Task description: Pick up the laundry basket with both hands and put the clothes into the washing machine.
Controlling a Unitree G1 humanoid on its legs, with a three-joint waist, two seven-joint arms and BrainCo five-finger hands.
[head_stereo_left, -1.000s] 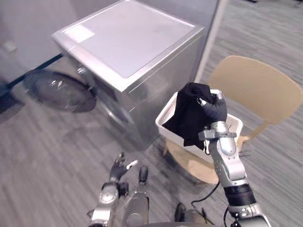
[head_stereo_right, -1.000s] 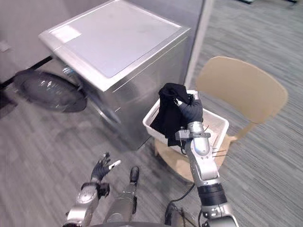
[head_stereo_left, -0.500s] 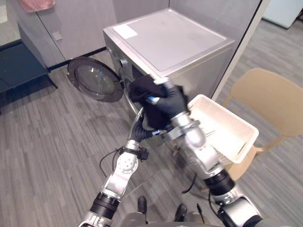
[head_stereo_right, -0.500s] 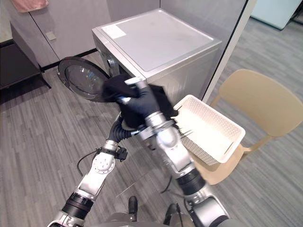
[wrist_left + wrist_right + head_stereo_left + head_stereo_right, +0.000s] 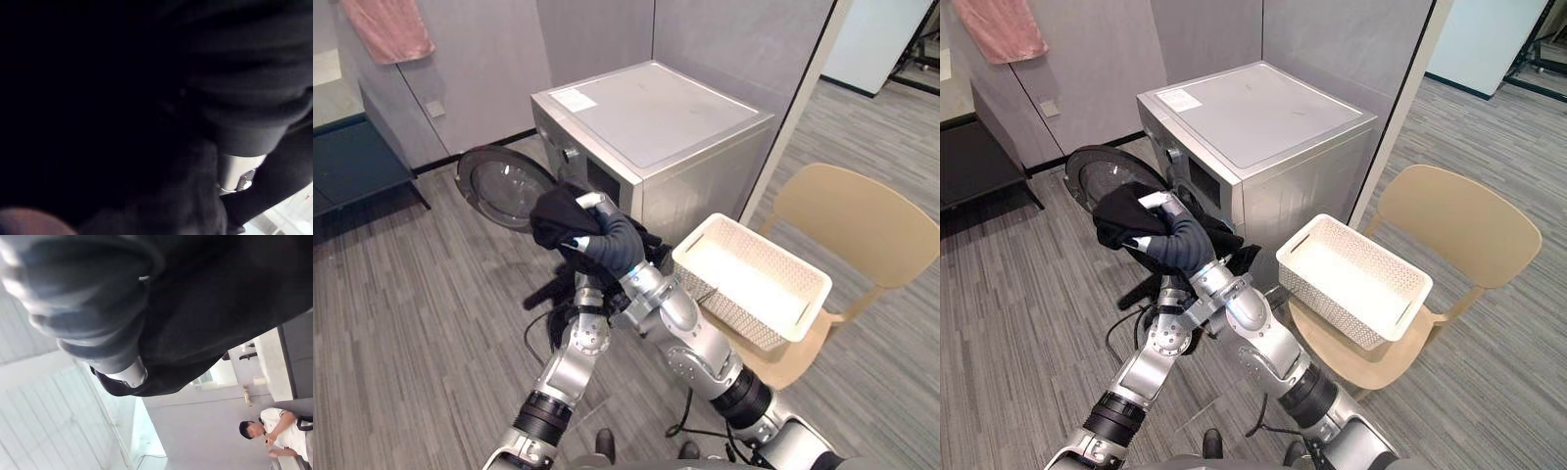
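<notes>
Grips black cloth garment (image 5: 553, 215) in curled right hand (image 5: 607, 245), raised 9 o'clock of white perforated plastic basket (image 5: 734, 311), likely for loading silver washing machine (image 5: 656, 117).

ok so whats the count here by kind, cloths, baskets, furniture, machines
cloths: 2 (black garment, pink cloth)
basket: 1
chair: 1
washer: 1
total: 5
</notes>
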